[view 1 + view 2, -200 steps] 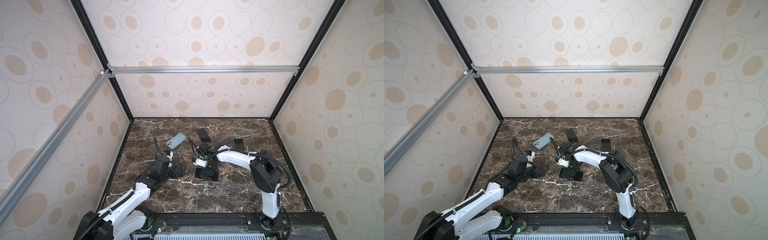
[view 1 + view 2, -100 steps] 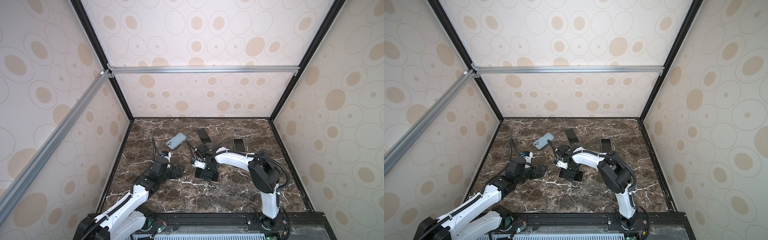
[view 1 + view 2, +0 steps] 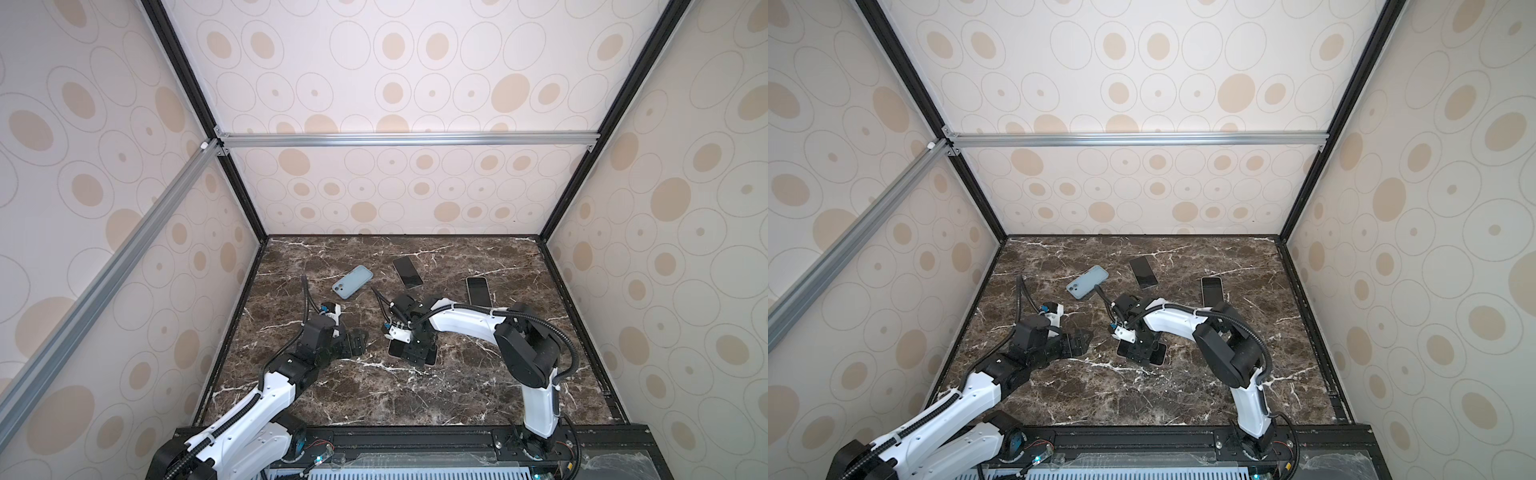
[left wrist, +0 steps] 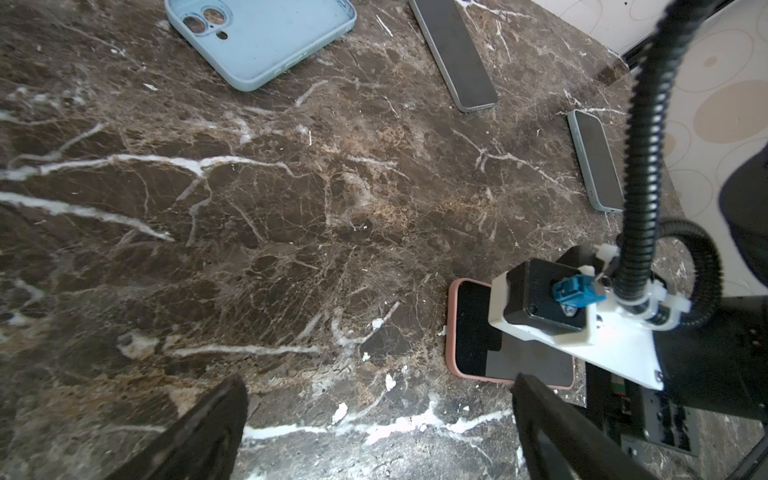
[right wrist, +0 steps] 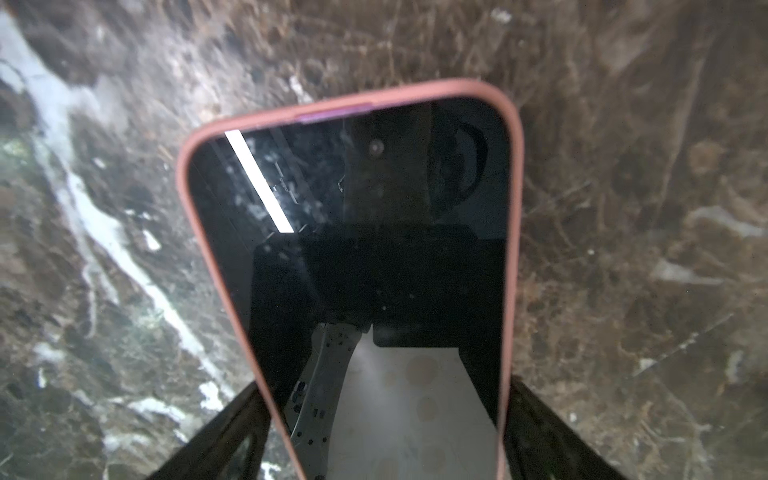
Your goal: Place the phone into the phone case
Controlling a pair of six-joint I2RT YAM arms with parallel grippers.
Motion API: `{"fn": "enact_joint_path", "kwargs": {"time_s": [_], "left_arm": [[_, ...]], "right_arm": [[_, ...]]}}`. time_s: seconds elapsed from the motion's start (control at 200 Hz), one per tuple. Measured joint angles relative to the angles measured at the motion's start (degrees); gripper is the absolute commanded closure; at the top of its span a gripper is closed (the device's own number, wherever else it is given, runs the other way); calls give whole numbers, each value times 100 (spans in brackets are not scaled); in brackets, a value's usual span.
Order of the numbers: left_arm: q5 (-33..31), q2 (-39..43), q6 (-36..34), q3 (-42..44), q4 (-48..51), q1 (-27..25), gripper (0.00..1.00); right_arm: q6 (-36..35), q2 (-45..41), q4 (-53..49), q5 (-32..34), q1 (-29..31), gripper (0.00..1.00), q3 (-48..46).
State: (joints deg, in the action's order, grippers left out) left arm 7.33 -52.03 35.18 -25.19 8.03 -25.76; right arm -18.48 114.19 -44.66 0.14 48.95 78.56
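A phone (image 5: 353, 199) with a black screen lies face up in a pink phone case (image 5: 183, 174) on the marble, partly hidden under my right gripper in both top views (image 3: 395, 348) (image 3: 1123, 349). My right gripper (image 5: 386, 388) (image 3: 415, 353) straddles its near end, one finger against each long side of the pink rim. A thin purple strip shows along the far rim. My left gripper (image 4: 380, 386) (image 3: 357, 340) (image 3: 1079, 340) stands open over bare marble just left of the case (image 4: 469, 332), holding nothing.
An empty light-blue case (image 3: 352, 281) (image 3: 1087, 281) (image 4: 262, 37) lies at the back left. A dark phone (image 3: 407, 272) (image 3: 1143, 272) (image 4: 455, 54) lies behind centre. A light-rimmed phone (image 3: 478, 291) (image 3: 1212, 290) (image 4: 596, 162) lies beside the right arm. Patterned walls enclose the marble floor (image 3: 374, 399).
My right gripper's jaws have narrowed from wide open onto the sides of the pink case. The left gripper has drawn back slightly to the left and stayed open.
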Motion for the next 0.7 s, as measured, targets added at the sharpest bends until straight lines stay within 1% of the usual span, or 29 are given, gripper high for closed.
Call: {"fn": "enact_joint_path", "kwargs": {"time_s": [0.22,0.49,0.605,0.7], "left_arm": [[-7,4,0,0,28,0,0],[-4,9,-2,0,26,0,0],[0,7,-2,0,24,0,0],[2,-7,-2,0,17,0,0]], "right_arm": [[284,-74,66,74,22,37,-94],[1121,-232,203,72,-33,59,-313],[1526,-382,387,0,-164,64,-516],[1860,-535,570,-15,-319,70,-715]]}}
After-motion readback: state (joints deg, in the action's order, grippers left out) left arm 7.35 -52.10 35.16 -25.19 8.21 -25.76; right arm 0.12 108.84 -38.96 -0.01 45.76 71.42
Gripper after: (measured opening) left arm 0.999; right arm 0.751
